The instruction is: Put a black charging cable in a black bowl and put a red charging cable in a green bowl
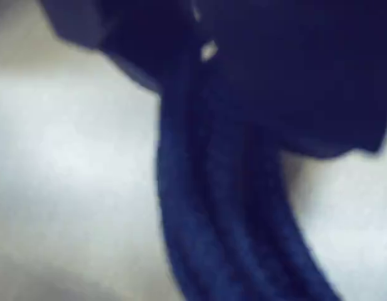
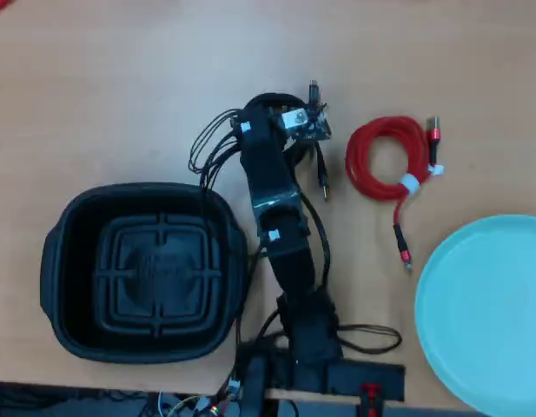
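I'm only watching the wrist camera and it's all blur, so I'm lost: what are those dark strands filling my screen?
Observer: That's the black cable, seen very close. From overhead, the gripper is right on top of it and hides most of it.
Visitor: Is there a second cable?
Observer: Yes, a red cable lies coiled on the table, to the right of the arm in the overhead view.
Visitor: Anything in the bowls?
Observer: No. The black bowl at left and the green bowl at right both hold nothing.
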